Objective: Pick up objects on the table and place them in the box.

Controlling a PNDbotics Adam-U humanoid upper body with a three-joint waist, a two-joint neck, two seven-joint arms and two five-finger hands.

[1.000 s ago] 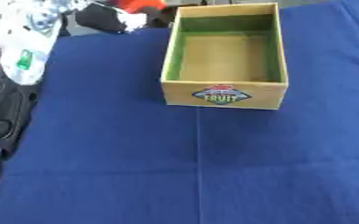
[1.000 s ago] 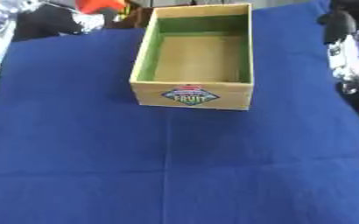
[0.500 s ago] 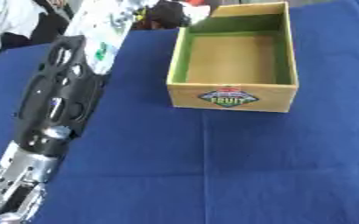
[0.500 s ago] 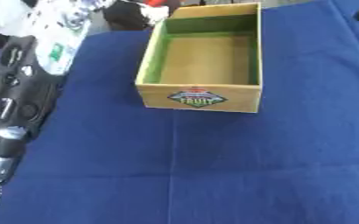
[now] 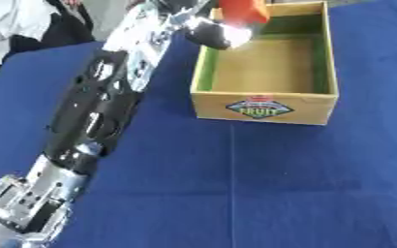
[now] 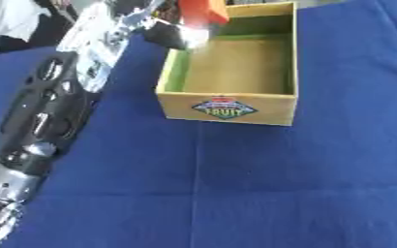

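Observation:
An open wooden box point(image 5: 262, 107) with green inner walls and a "FRUIT" label stands on the blue cloth, nothing lying on its floor. My left arm stretches from the lower left up to the box's far left corner. There my left hand point(image 5: 210, 32) is shut on a red-orange object point(image 5: 242, 10), which hangs over the box's far left rim. The top edge of both views cuts off the hand's upper part. My right hand shows only as a dark fingertip at the top right edge of the right eye view.
Blue cloth point(image 5: 278, 193) covers the table in front of and beside the box. A person in white and black clothing point(image 5: 20, 24) shows at the far left edge, beyond the table.
My left arm has swung right and forward, bringing the red-orange object from left of the box to over its far left corner. The camera has also shifted a little.

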